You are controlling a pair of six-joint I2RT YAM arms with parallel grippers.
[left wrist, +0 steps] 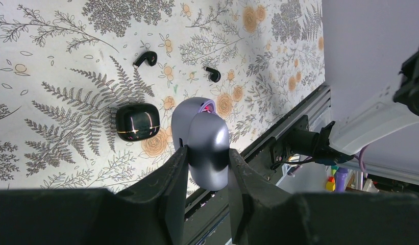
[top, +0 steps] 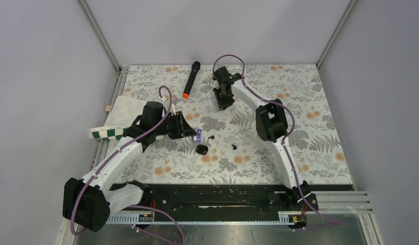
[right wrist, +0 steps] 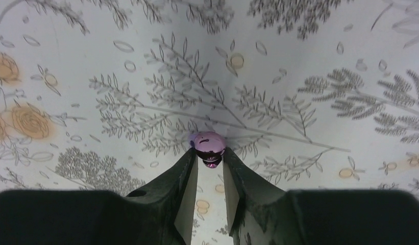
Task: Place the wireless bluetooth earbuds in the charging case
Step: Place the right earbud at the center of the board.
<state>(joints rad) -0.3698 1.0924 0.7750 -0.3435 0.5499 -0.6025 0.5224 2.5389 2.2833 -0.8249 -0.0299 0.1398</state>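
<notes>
My left gripper (left wrist: 207, 159) is shut on a lavender charging case (left wrist: 207, 140), held above the table with its lid ajar and a pink glint showing inside. From above, this case (top: 198, 136) hangs mid-table in the left gripper (top: 196, 136). A glossy black case (left wrist: 138, 121) lies shut on the cloth beside it, with two black earbuds (left wrist: 146, 58) (left wrist: 214, 74) loose further on. My right gripper (right wrist: 209, 153), at the far side of the table (top: 222, 106), has its fingertips pressed on both sides of a small purple earbud (right wrist: 208, 144) at the tabletop.
A black microphone with an orange end (top: 191, 79) lies at the far left-centre. A white cloth with a green checked border (top: 118, 117) sits at the left edge. The black case (top: 202, 149) and black earbuds (top: 211, 137) (top: 233, 147) lie mid-table. A black rail (top: 212, 196) runs along the near edge.
</notes>
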